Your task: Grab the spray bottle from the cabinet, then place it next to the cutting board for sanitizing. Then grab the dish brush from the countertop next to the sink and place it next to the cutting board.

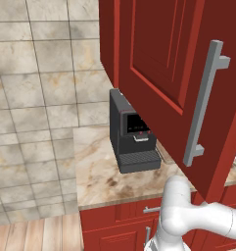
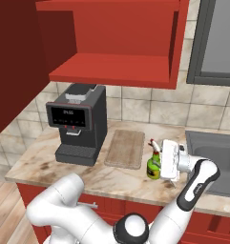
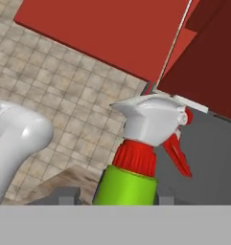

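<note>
No readable label: green plastic spray bottle (image 2: 154,167), red collar, white head, stands on marbled countertop (image 2: 35,162) right of the wooden cutting board (image 2: 125,148); gripper (image 2: 160,161) jaws flank it, grip unclear.

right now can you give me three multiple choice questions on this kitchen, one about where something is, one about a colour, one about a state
1. Where does the spray bottle stand?
A. on the countertop, right of the cutting board
B. inside the cabinet
C. on top of the coffee machine

2. What colour is the bottle's body?
A. blue
B. green
C. white

3. How is the cabinet door?
A. shut
B. missing
C. swung open

Answers:
1 A: the right base view shows it upright on the stone by the board's right edge, with the tool at it.
2 B: the hand view shows a green body below a red collar and white head.
3 C: the open shelf shows in the right base view.
</note>
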Available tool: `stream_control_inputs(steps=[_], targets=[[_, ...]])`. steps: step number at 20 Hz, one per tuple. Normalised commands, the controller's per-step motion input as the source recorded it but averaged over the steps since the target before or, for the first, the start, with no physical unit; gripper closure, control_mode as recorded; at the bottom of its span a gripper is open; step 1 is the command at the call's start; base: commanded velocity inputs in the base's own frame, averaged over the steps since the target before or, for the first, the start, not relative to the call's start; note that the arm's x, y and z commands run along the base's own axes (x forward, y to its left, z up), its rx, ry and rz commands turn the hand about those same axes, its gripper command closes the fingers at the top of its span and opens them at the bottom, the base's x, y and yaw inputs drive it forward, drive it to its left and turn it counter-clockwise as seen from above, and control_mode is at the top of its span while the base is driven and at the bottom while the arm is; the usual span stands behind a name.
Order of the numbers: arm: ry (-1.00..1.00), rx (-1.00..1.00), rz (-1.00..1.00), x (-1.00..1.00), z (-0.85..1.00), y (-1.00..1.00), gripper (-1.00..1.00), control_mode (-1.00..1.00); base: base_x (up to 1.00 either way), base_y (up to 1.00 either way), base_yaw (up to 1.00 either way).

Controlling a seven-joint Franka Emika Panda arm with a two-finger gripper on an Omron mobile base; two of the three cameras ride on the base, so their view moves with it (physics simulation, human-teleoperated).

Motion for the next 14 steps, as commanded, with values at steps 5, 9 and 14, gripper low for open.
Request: stream_control_inputs(steps=[5, 9, 14], targets=[[0.00, 0.00, 0.00, -0.02, 0.00, -0.05, -1.00, -1.00, 0.00, 0.00, 0.00], [0.00, 0.00, -0.02, -0.11, 0.00, -0.11, -1.00, -1.00, 0.00, 0.00, 0.00], [0.00, 0.00, -0.10, -0.02, 0.00, -0.18, -1.00, -1.00, 0.00, 0.00, 0.00]])
